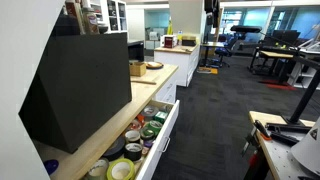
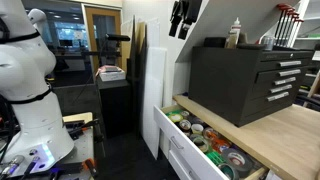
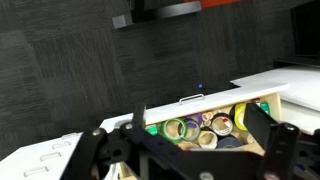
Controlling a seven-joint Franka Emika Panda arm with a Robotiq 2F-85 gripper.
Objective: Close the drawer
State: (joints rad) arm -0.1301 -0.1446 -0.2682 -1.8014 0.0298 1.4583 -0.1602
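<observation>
A white drawer point(image 1: 166, 132) stands pulled out from under the wooden counter. It is full of tape rolls in both exterior views point(image 2: 181, 152). In the wrist view its white front with a small metal handle point(image 3: 190, 97) lies across the middle, with the tape rolls point(image 3: 200, 128) behind it. My gripper point(image 3: 193, 150) is open and empty. Its two black fingers frame the drawer from above and touch nothing. In both exterior views the gripper point(image 2: 180, 20) hangs high above the drawer, near the top edge point(image 1: 210, 6).
A black tool chest point(image 1: 85, 85) point(image 2: 245, 80) sits on the wooden counter above the drawer. A cardboard box point(image 1: 137, 68) stands farther along the counter. A white robot arm point(image 2: 30, 80) stands across the dark carpet aisle. A wooden bench point(image 1: 280, 140) is opposite.
</observation>
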